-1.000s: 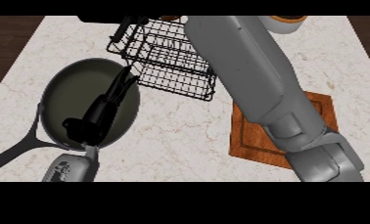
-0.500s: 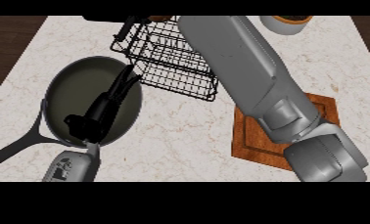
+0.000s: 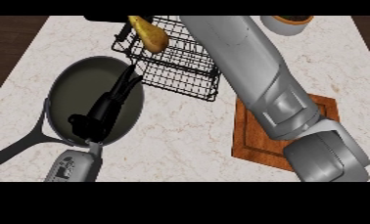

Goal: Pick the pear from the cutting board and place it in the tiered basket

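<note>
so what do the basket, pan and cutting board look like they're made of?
Tiered basket: thin black wire in an open grid, probably coated metal. Pan: dark grey with a paler rim and a long dark handle, likely metal, dull finish. Cutting board: reddish-brown with a grooved border, looks like varnished wood. The pear sits over the basket's top edge.

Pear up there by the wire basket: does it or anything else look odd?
The pear lies tilted in the top of the basket, already set down. The cutting board is bare where visible. Nothing looks spilled or broken.
</note>
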You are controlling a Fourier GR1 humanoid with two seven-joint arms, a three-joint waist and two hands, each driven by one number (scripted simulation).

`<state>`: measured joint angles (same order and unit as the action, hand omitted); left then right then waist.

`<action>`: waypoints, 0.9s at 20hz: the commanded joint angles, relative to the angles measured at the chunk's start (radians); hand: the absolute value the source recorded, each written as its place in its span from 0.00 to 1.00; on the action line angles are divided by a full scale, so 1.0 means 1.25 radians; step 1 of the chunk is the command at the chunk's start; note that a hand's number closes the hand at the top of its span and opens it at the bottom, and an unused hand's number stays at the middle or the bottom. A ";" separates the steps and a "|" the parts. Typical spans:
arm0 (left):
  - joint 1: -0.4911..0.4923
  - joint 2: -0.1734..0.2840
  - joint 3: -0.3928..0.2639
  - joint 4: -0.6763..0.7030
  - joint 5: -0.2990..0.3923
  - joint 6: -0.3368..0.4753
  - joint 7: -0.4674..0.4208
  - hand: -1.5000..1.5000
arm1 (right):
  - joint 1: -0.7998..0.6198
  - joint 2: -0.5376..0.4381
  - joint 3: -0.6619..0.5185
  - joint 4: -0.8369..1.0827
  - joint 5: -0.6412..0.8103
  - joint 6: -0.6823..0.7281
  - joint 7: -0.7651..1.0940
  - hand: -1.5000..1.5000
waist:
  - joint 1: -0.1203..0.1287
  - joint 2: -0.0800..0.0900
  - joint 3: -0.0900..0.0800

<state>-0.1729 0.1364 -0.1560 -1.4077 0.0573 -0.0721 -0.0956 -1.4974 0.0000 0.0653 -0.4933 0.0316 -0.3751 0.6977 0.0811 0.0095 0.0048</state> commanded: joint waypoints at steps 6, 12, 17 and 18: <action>0.036 0.027 0.046 0.034 0.019 -0.009 0.021 0.50 | -0.018 -0.035 0.050 0.050 0.101 -0.261 -0.030 0.00 | -0.050 -0.003 -0.005; 0.104 0.035 0.052 0.040 0.000 -0.004 -0.035 0.50 | 0.041 -0.132 0.050 -0.029 0.140 -0.358 -0.028 0.00 | -0.087 -0.015 -0.004; 0.116 0.008 0.045 -0.013 -0.001 0.025 0.009 0.50 | 0.173 -0.245 -0.013 -0.211 0.079 -0.318 -0.094 0.00 | -0.108 -0.023 -0.002; 0.104 0.009 0.060 0.010 0.001 0.029 -0.006 0.50 | 0.219 -0.238 -0.005 -0.265 0.069 -0.301 -0.092 0.00 | -0.123 -0.026 -0.002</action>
<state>-0.0620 0.1637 -0.0870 -1.4510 0.0618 -0.0555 -0.1138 -1.3510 -0.2361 0.0779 -0.6716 0.1501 -0.7730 0.6066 -0.0401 -0.0213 0.0114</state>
